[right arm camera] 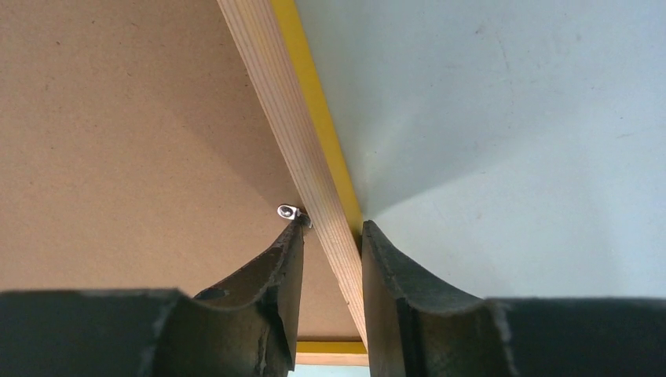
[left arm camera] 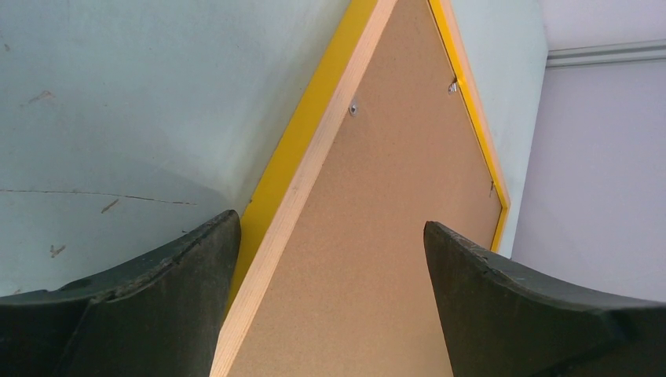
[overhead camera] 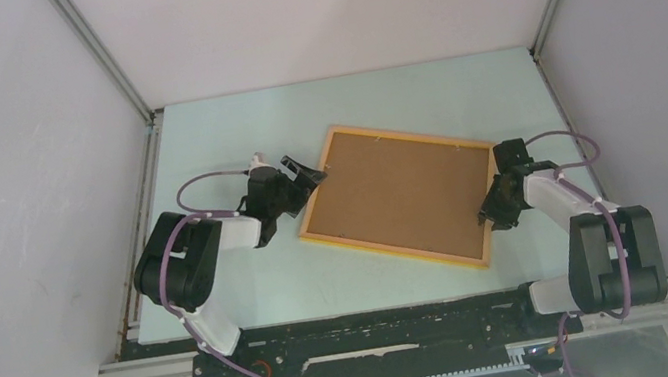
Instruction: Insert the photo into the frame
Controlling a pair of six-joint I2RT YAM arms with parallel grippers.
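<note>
Frame [overhead camera: 396, 251] face-down mid-bench, skewed; backing board [overhead camera: 399, 193] seated in it; photo not visible. My right gripper [right arm camera: 331, 224] nearly closed, pinching rail toward right edge, fingertip at metal tab [right arm camera: 289, 210]. Left gripper [left arm camera: 330, 228] wide open astride opposite rail, holding nothing. I'd brace left, swivel tab gently.

The yellow frame [left arm camera: 298, 135] lies face down, askew, brown backing board [overhead camera: 399, 196] up.

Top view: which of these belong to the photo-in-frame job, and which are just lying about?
Job:
- frame, back side up
- backing board, seated in it
- metal tab on its rail
- left gripper, open astride its left edge
- right gripper, pinching its right rail
- photo: not visible

Lying about:
- nothing I can see; only the table itself
</note>
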